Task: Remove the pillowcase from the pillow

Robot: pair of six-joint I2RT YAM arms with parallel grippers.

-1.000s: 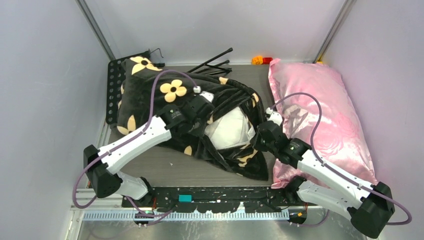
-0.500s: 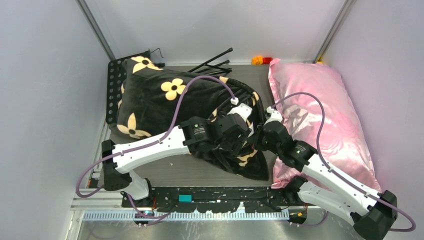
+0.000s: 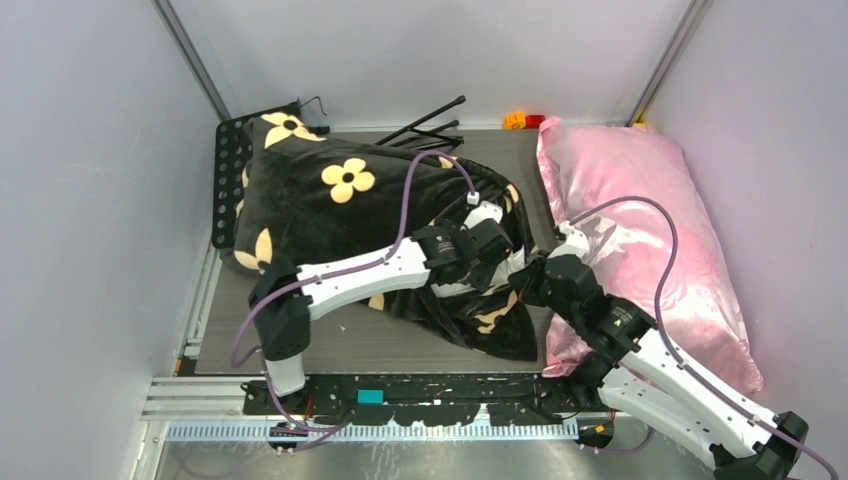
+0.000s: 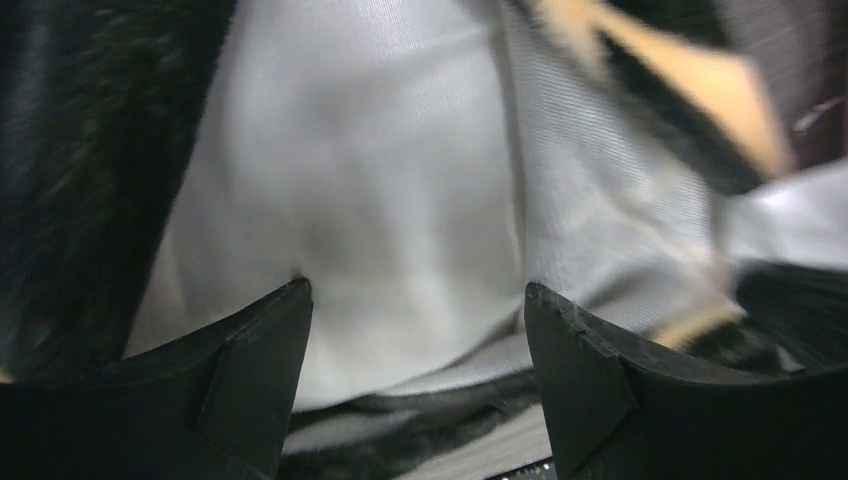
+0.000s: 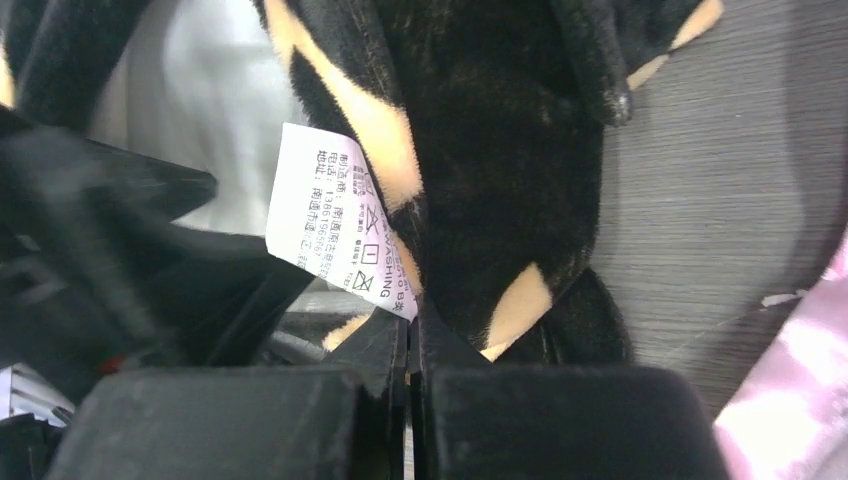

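Note:
The black plush pillowcase point(image 3: 320, 205) with yellow-tan flowers lies across the left and middle of the table. The white pillow point(image 4: 380, 200) shows inside its open end, mostly hidden in the top view by the left arm. My left gripper point(image 3: 487, 262) is open, its jaws either side of the white pillow point(image 4: 415, 295) at the opening. My right gripper point(image 3: 527, 283) is shut on the tip of the pillowcase's white care label point(image 5: 335, 225).
A shiny pink satin pillow point(image 3: 640, 220) lies along the right side, touching the right arm. Black rods point(image 3: 430, 125) and small orange and red blocks point(image 3: 524, 120) lie at the back. A black perforated plate point(image 3: 228, 170) stands at the left edge.
My left arm has swung right and down from the top of the pillowcase into its open end. The right gripper stayed clamped on the care label, rising slightly.

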